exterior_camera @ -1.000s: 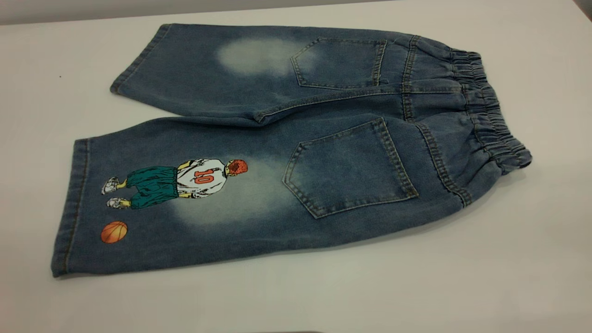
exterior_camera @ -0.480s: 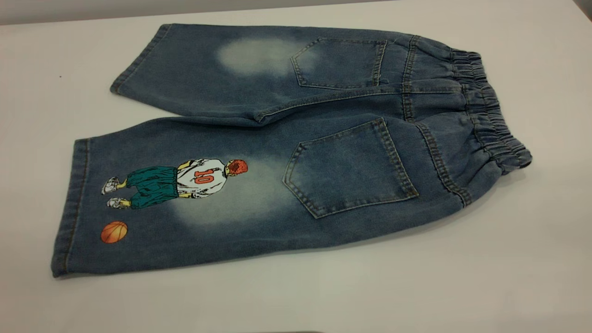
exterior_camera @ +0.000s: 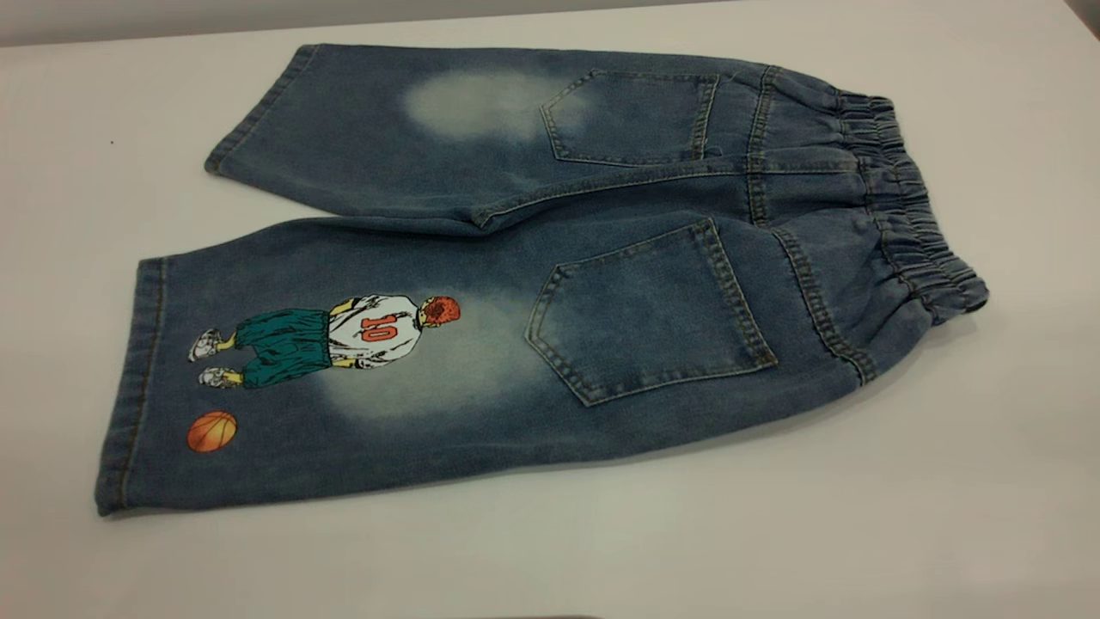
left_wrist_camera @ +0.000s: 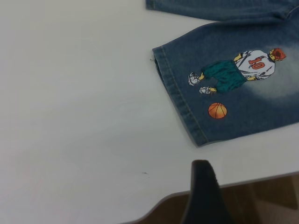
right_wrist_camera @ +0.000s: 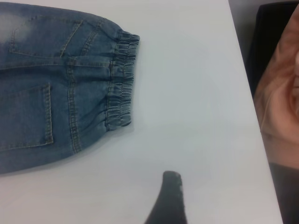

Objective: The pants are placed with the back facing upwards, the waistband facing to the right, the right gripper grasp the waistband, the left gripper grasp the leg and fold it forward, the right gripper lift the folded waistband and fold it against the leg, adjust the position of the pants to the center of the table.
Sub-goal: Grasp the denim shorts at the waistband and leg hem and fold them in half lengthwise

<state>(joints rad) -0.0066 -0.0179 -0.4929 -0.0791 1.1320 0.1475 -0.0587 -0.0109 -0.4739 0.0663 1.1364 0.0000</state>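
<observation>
The pants [exterior_camera: 550,258] lie flat on the table [exterior_camera: 945,481], back up, with both patch pockets showing. The elastic waistband [exterior_camera: 902,198] points right. The printed leg [exterior_camera: 301,378], with the number 10 player and the orange basketball, is the nearer one and reaches left. Neither gripper shows in the exterior view. In the left wrist view the left gripper [left_wrist_camera: 203,186] hangs over the table's edge, apart from the leg's hem [left_wrist_camera: 180,98]. In the right wrist view the right gripper [right_wrist_camera: 170,196] hovers over bare table, clear of the waistband [right_wrist_camera: 119,79].
The plain leg [exterior_camera: 369,129] lies farther back, spread away from the printed one. The table's edge [left_wrist_camera: 243,179] runs close to the left gripper, with brown floor below it. Past the table's far side edge [right_wrist_camera: 247,93] are a dark object and a tan shape [right_wrist_camera: 280,93].
</observation>
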